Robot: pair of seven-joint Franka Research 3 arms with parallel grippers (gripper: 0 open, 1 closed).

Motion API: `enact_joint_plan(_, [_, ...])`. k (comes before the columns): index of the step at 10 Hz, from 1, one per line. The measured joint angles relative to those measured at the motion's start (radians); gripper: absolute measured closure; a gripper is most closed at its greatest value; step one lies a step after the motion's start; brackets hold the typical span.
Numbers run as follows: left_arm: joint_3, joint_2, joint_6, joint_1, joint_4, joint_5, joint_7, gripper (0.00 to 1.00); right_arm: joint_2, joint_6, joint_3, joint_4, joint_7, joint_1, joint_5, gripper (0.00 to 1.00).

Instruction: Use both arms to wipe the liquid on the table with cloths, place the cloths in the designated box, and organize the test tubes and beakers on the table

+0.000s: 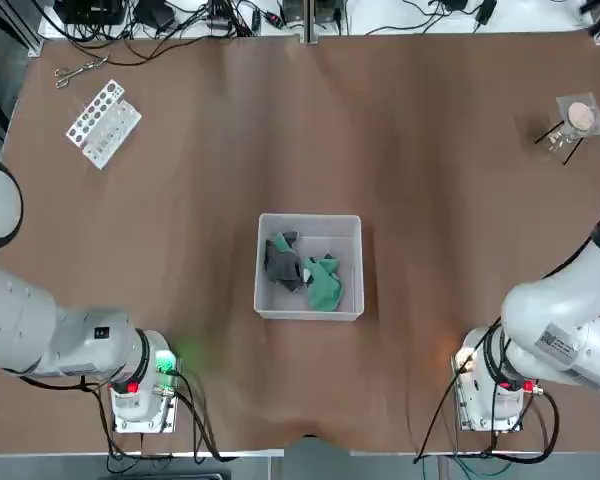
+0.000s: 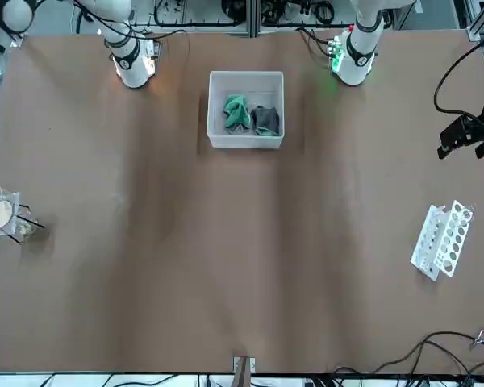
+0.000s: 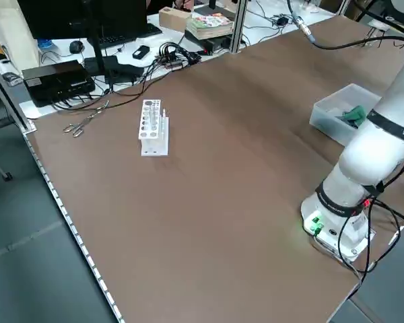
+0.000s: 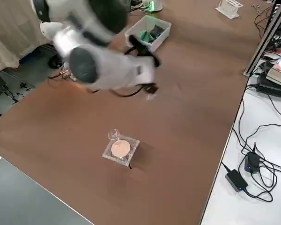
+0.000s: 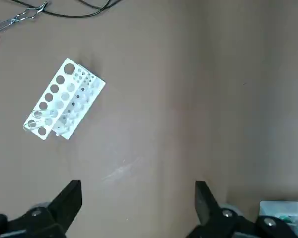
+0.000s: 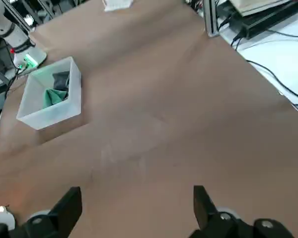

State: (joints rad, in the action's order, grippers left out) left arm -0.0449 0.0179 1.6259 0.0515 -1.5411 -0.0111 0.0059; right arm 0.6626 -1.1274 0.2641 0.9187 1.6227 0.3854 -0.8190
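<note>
A: Status, near to far. What have we got closest to the bases?
B: Whitish translucent square plastic bin [image 1: 265,304], with our dark grey cloth [image 1: 283,264] and green cloth [image 1: 324,288] both inside, crumpled side by side. Cloth placing looks done.
A: And the wipe?
B: No obvious puddle, but brown desk [image 1: 210,370] has sheen and faint streaks. We can't confirm dry. Probably done, since both cloths are binned.
A: Claws?
B: Left claw [image 5: 138,191] is out over the left side, fingers apart, nothing between them. Right claw [image 6: 137,193] is over the right side, same: spread, empty.
A: Farther out?
B: Right side, well apart from the bin: pale beige disc [image 4: 121,148] on a clear square stand [image 4: 110,153], small clear round glass vessel [image 4: 113,134] just beside the disc. We'd call that our beaker, roughly grouped.
A: Tubes?
B: Far left, white perforated rack [image 5: 48,97]. Clear rims [image 5: 36,113] show at its holes, so we read at least two tubes racked. Exact count, can't tell.
A: Anything loose?
B: Metal tongs, near the white rack. We judge we're at or near the end; a dryness check and clearing the arms would be what's left.
</note>
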Motion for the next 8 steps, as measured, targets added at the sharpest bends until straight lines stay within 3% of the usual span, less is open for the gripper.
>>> enact_joint_plan(2, [0.000,0.001,0.000,0.001,0.000,0.000,0.001,0.00,-0.008,-0.098,0.000,0.001,-0.150,-0.165,0.038,0.01])
enact_joint_plan(5, [0.002,0.002,0.000,0.002,0.000,0.000,0.001,0.00,-0.012,-0.210,0.002,0.017,-0.360,-0.344,0.145,0.01])
enact_joint_plan(6, [0.002,0.002,0.000,0.002,0.000,0.000,0.001,0.00,-0.035,-0.294,0.003,0.068,-0.423,-0.388,0.202,0.01])
enact_joint_plan(8, [0.002,0.002,0.000,0.002,0.000,0.000,0.001,0.00,-0.171,-0.489,-0.009,0.296,-0.561,-0.450,0.330,0.01])
